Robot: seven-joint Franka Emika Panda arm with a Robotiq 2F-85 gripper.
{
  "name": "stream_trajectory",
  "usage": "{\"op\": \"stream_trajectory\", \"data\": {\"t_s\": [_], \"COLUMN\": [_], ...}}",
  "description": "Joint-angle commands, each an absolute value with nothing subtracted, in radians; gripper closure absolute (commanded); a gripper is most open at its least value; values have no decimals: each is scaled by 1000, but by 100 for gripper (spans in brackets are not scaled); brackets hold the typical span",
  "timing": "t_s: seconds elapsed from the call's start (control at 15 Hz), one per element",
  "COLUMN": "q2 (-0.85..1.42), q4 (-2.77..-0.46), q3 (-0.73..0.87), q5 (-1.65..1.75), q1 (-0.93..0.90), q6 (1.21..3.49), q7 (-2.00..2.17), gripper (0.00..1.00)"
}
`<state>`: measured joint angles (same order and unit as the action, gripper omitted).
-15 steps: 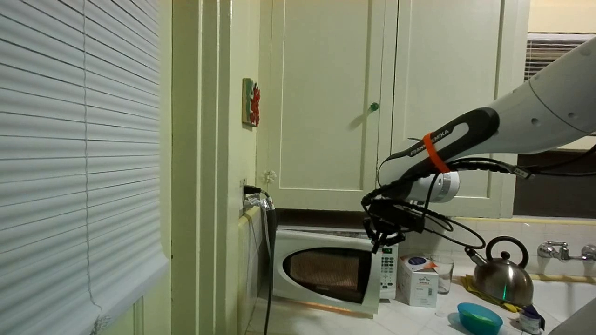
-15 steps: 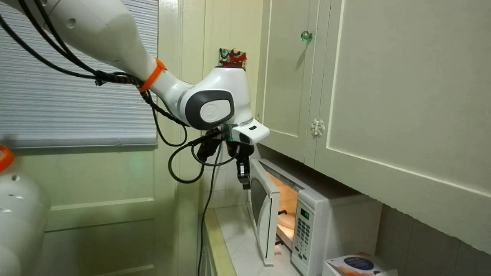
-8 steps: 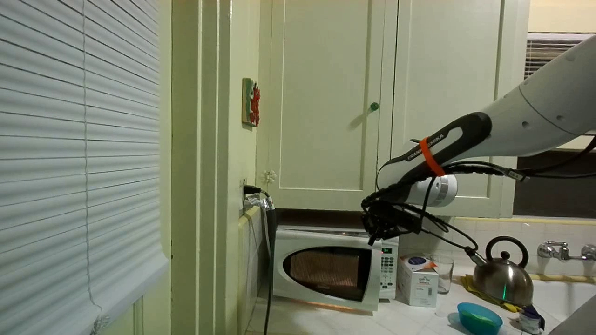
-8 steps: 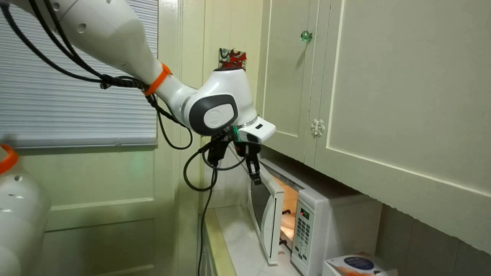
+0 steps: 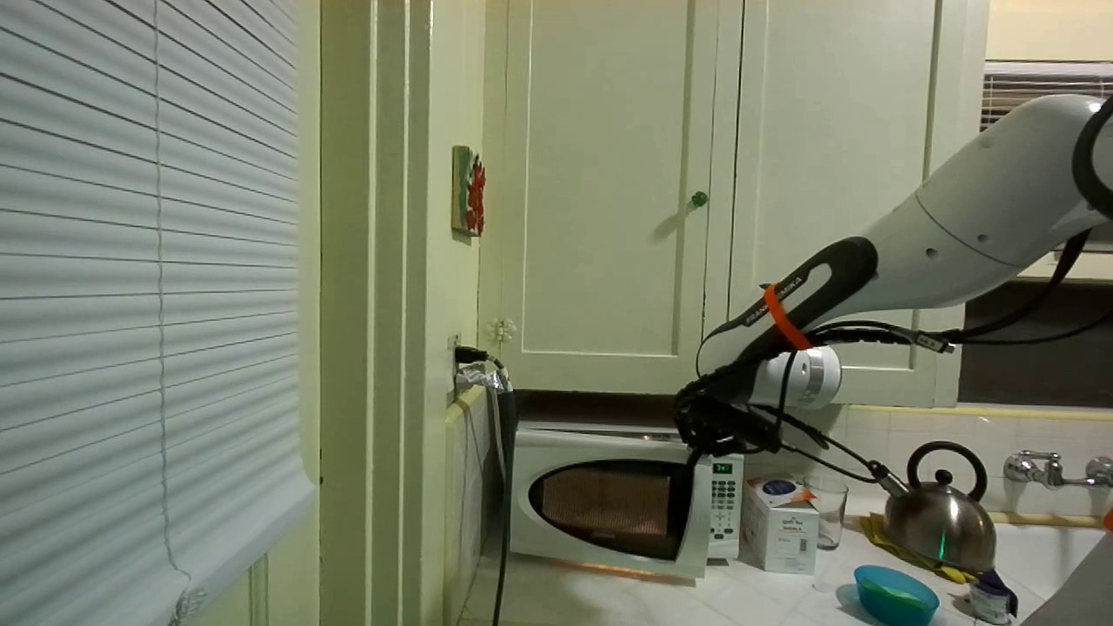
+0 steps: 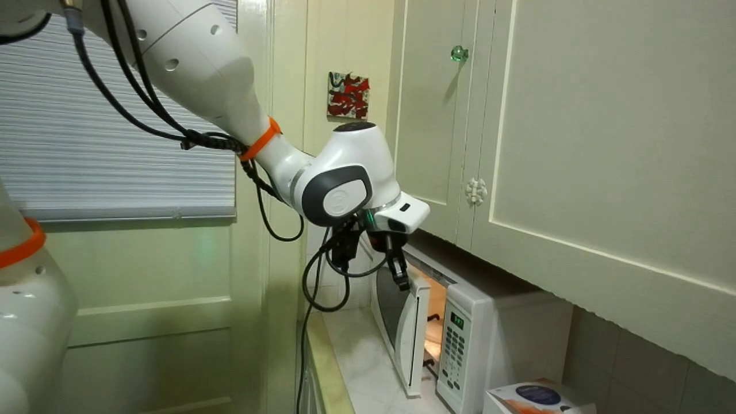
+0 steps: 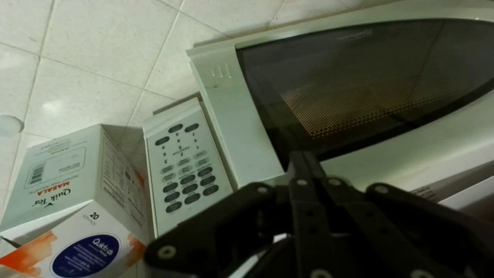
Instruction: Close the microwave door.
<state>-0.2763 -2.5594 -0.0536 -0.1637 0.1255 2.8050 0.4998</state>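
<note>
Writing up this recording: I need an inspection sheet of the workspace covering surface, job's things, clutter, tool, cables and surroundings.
Surface: white tiled countertop.
Job's things: microwave door ajar, lit interior visible behind it.
Clutter: Quik Tea box beside the microwave; drinking glass partly behind the box; teal bowl; stainless-steel kettle with a yellow cloth at its base.
Grasping part: tool shut, near the door's upper free corner; contact cannot be told.
Cables: black cables bundled along the arm, loops hanging; black cord hanging from a wall plug.
Surroundings: shut cream cabinet doors, slatted blind, small painting, faucet.
</note>
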Motion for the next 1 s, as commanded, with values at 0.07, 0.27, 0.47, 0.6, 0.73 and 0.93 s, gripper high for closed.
{"op": "stream_trajectory", "data": {"t_s": [0.07,0.27,0.47,0.6,0.73,0.93], "q2": [-189,-130,-112,-116,-118,-101], "q4": [-2528,-2499,-2499,-2503,-2503,-2496], "q3": [-28,-2,35,54,73,96], "q5": [-172,-221,-281,-305,-328,-350], "q1": [114,76,39,25,10,-11], "q6": [2973,3045,3064,3072,3080,3107], "q7": [424,365,296,257,222,172], "gripper": [100,100,100,100,100,100]}}
